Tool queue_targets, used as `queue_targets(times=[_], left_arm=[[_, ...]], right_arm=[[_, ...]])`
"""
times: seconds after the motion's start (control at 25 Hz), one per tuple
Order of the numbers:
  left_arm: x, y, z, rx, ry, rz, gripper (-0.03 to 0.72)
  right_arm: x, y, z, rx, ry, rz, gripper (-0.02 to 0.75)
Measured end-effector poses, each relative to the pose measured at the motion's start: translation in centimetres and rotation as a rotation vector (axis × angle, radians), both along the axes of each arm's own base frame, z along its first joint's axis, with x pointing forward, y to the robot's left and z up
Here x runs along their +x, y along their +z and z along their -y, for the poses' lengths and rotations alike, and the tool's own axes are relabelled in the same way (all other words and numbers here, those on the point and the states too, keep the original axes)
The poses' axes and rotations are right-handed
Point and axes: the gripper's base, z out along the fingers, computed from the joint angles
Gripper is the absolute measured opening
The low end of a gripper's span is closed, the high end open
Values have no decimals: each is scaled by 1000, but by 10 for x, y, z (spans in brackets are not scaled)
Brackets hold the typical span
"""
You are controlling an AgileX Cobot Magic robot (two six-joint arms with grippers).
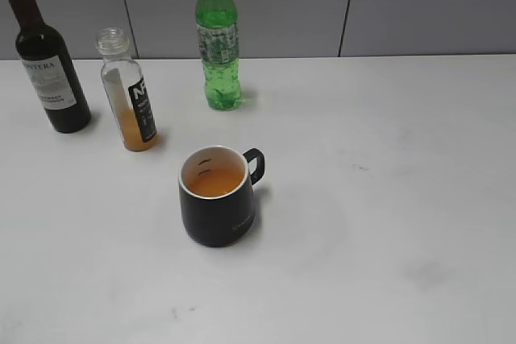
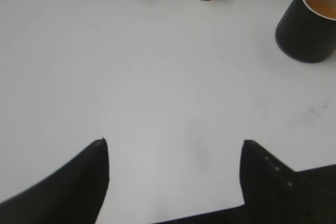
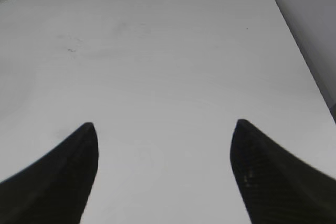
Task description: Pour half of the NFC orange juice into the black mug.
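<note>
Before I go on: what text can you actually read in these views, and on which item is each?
"...STERA", start cut off: white label of the dark wine bottle; smaller print below unreadable.
"N", large white letter, rest turned away: black label of the NFC orange juice; small print blurred.
Green soda bottle: label print unreadable.
Black mug: faint script, unreadable.
Wrist views: none.
</note>
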Motion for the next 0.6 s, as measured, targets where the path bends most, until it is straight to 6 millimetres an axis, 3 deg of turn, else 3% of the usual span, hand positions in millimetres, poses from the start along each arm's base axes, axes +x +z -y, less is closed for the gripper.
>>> queue_targets(times=[0.6], left_arm=[[6, -11, 3, -19, -20, 57, 589]], right_arm=[[0, 0, 0, 0, 0, -1, 595]])
